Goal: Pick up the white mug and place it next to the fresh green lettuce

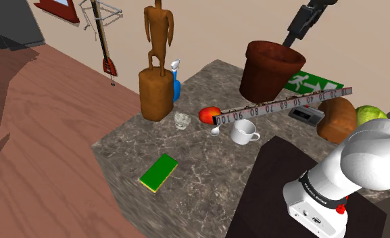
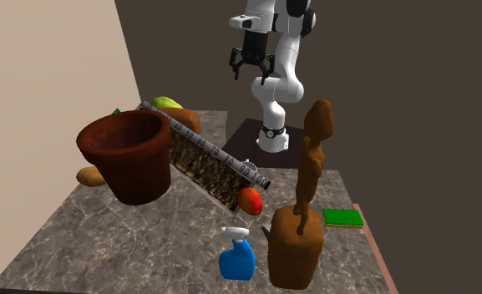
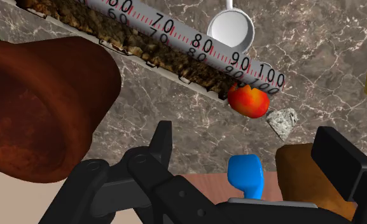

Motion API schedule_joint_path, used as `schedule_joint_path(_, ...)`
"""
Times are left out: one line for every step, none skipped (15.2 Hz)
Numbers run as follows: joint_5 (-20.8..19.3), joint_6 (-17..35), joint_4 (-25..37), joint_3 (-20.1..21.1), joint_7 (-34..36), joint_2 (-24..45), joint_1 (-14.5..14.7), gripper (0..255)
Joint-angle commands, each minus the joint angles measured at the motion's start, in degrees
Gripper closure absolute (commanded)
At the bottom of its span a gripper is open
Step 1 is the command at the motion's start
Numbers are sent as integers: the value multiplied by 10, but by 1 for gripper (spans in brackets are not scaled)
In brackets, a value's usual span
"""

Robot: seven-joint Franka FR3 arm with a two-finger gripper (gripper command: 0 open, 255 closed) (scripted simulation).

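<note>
shoulder view, left to right: green pad (image 1: 159, 172) flat on the marble table (image 1: 200, 179), wooden figure (image 1: 157, 64), blue spray bottle (image 1: 176, 86), red fruit (image 1: 209, 114). white mug (image 1: 244, 132) stands upright just in front of the long ruler (image 1: 281, 106), near the fruit. brown pot (image 1: 270, 69) is behind. lettuce (image 1: 370, 113) sits far right, well apart from the mug. gripper (image 2: 251, 75) is high above the table, fingers spread, holding nothing.

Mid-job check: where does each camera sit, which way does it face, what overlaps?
Shoulder view: beside the stand, looking down over the table at the white mug; white arm at lower right.
Second exterior view: across the table, facing the arm; open pincer up high.
Wrist view: on the hand, looking down past the fingers.
All share the brown pot.
</note>
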Motion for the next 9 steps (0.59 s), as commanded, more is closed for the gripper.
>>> schedule_joint_path(0, 0, 0, 0, 0, 0, 0, 0)
schedule_joint_path(1, 15, -20, 1, 4, -2, 0, 0)
schedule_joint_path(2, 30, -40, 2, 7, -4, 0, 0)
schedule_joint_path(3, 45, -59, 3, 11, -4, 1, 0)
schedule_joint_path(4, 61, -77, 4, 15, -5, 1, 0)
schedule_joint_path(5, 77, -96, 5, 19, -4, 1, 0)
schedule_joint_path(7, 92, -113, 6, 22, -3, 2, 0)
schedule_joint_path(8, 109, -130, 7, 26, -1, 2, 0)
schedule_joint_path(9, 125, -147, 8, 30, 1, 2, 0)
